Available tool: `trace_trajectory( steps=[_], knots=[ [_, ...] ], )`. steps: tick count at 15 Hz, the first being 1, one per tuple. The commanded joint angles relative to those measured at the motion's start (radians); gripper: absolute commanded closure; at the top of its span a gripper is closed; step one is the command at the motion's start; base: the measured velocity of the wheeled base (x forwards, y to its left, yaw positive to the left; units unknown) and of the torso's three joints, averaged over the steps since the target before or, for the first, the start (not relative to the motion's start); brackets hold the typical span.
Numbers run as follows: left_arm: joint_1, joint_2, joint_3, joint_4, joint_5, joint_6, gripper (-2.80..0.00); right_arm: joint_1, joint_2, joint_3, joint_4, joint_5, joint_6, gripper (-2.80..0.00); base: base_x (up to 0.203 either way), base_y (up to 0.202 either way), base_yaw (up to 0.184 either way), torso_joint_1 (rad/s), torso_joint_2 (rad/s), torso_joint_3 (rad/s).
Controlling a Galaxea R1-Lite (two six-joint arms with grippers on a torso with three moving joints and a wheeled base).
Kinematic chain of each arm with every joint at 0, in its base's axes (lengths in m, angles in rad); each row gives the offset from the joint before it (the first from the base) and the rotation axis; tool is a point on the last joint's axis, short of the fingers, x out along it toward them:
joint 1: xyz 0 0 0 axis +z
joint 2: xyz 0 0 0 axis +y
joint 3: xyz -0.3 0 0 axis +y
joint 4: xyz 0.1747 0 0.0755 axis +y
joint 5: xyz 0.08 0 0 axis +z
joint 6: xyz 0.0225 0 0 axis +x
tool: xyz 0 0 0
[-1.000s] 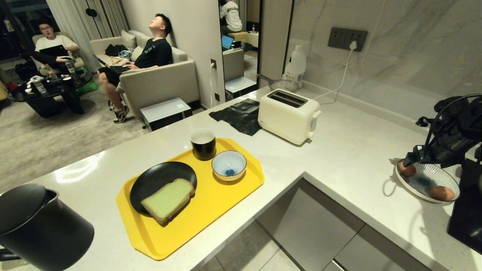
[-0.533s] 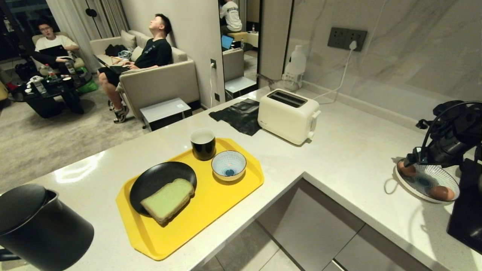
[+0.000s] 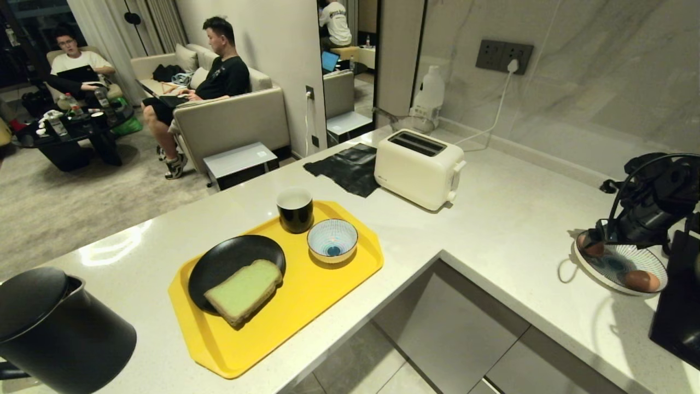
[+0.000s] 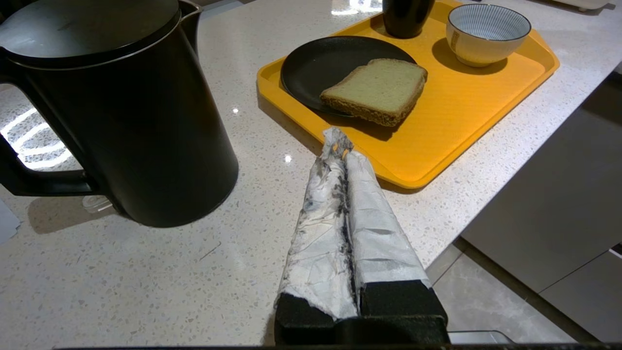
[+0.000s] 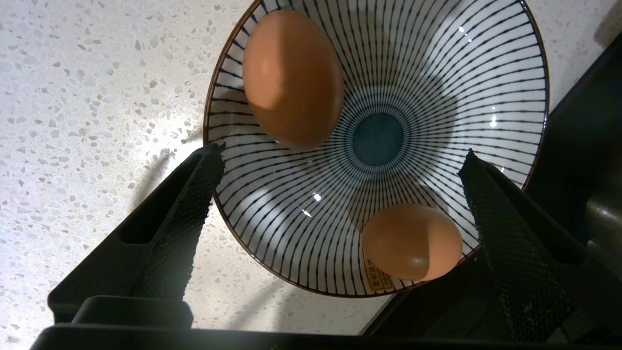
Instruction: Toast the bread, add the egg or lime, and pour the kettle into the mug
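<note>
The bread lies on a black plate on the yellow tray, with the black mug behind it. The black kettle stands at the near left. Two eggs lie in a striped dish at the far right. Above that dish hangs my right gripper, open and empty, its fingers apart over the dish. My left gripper is shut and empty, parked between the kettle and the tray's near corner. No lime is in view.
A cream toaster stands behind the tray beside a black cloth. A small striped bowl sits on the tray. A black appliance adjoins the egg dish. The counter's inner corner edge is near. People sit on sofas beyond.
My right arm has sunk a little toward the egg dish. A person on the sofa has brought the head forward. Nothing on the counter has moved.
</note>
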Motion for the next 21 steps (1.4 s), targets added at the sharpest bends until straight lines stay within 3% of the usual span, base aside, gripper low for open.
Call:
trace_trajectory(
  steps=[1, 5, 21],
  knots=[
    [0.000, -0.003, 0.000, 0.000, 0.000, 0.000, 0.00, 0.002, 0.002, 0.000, -0.004, 0.001, -0.007, -2.80, 0.000, 0.000, 0.000, 0.000, 0.00, 0.000],
    [0.000, -0.003, 0.000, 0.000, 0.000, 0.000, 0.00, 0.002, 0.004, -0.001, -0.022, 0.034, -0.051, -2.80, 0.000, 0.000, 0.000, 0.000, 0.00, 0.000],
    [0.000, -0.003, 0.000, 0.000, 0.000, 0.000, 0.00, -0.001, 0.059, -0.001, -0.107, 0.034, -0.051, -2.80, 0.000, 0.000, 0.000, 0.000, 0.00, 0.000]
  ],
)
